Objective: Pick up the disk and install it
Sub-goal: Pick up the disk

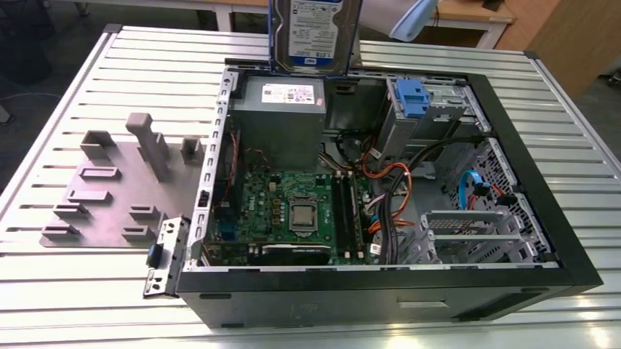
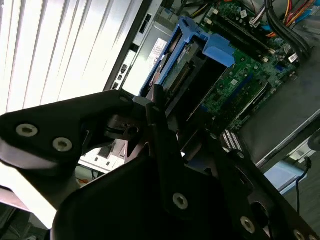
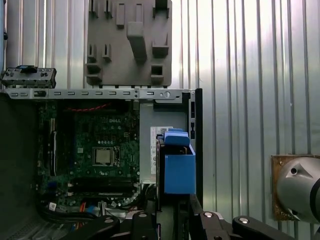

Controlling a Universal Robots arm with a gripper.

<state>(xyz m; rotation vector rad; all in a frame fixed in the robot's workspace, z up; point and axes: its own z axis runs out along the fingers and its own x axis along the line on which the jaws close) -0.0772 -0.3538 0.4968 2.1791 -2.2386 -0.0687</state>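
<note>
The pincer [image 3: 175, 207] is clamped on the disk [image 1: 313, 33], its jaws set against the flat sides of the blue carrier that frames the drive, which I judge gives a firmer hold than the bare metal would. The disk hangs upright on edge, off the table [image 1: 78, 291], above the far rim of the computer case [image 1: 543, 240] and over the power supply [image 1: 281, 127]. This pose probably suits sliding it edge-first into a bay. In the exterior view its white-and-blue label faces the camera, but I cannot read the print. The case lies on its side with the panel off, so the inside is open from above. The motherboard [image 1: 291, 211] with its processor socket [image 1: 302, 215] lies flat on the case floor. A bare blue tab [image 1: 411, 98] marks a drive bay to the exterior view's right of the power supply, with orange cables [image 1: 388, 174] near it. The power supply carries a white sticker [image 1: 289, 92] whose writing I cannot make out either. A grey fixture plate [image 1: 107, 196] stands on the table beside the case, on the exterior view's left, apart from it
</note>
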